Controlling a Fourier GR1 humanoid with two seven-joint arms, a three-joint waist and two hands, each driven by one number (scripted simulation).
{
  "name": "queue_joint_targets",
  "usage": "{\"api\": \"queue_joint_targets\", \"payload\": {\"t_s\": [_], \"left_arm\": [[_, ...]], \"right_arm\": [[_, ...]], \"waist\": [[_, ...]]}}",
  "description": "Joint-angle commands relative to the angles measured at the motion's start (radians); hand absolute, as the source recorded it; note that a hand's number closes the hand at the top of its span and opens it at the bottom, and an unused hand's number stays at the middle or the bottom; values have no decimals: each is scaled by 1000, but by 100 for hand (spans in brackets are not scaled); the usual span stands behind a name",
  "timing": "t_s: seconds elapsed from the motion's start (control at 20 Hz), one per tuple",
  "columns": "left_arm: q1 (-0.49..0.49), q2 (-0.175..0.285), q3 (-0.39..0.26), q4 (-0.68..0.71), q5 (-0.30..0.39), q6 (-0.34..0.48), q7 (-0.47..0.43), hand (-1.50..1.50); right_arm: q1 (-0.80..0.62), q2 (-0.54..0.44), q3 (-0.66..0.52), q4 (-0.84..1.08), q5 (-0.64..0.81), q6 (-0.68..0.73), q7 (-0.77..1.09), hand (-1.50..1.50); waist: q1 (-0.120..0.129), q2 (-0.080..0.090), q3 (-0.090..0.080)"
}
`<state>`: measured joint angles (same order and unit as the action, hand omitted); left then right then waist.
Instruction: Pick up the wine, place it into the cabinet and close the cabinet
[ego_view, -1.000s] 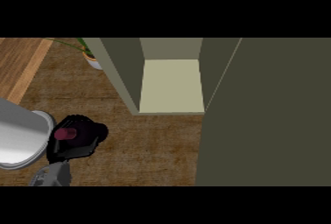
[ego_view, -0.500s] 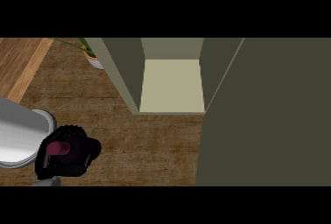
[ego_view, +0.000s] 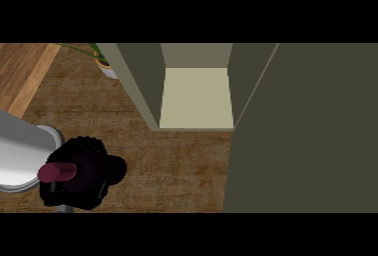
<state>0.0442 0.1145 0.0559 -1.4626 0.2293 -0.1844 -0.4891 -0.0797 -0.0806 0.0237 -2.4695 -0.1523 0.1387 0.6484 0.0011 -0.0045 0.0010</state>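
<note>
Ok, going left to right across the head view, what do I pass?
The left hand curled round the wine bottle → cabinet's open compartment → its open door. The potted plant is above the hand, so left out.

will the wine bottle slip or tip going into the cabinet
Probably rigid, and fragile if glass; of the wine bottle a maroon top and some of the dark body show. The left hand curls round it, hiding part of the body, so slip is hard to judge. It may tip once stood in the cabinet.
</note>
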Motion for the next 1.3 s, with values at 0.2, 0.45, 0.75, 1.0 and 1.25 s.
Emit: {"api": "queue_joint_targets", "payload": {"t_s": [0.2,0.45,0.75,1.0,1.25], "left_arm": [[39,-59,-122,-268,-49,92,210,150],[1,-73,-177,-423,-46,153,426,150],[-135,-113,-330,-462,-92,321,522,150],[-295,-114,-424,-407,-102,499,609,150],[-432,-114,-485,-266,-64,642,562,150]], "right_arm": [[41,28,23,-101,-60,-4,23,-150],[21,23,6,-96,-51,-11,27,-150],[15,4,-41,-99,-114,3,37,-150],[12,24,-3,-58,-61,3,4,-150],[-17,-4,-61,-77,-134,2,57,-150]], "waist": [[-2,2,-1],[-2,2,-1],[-9,2,0],[-8,3,-1],[-15,4,-1]]}}
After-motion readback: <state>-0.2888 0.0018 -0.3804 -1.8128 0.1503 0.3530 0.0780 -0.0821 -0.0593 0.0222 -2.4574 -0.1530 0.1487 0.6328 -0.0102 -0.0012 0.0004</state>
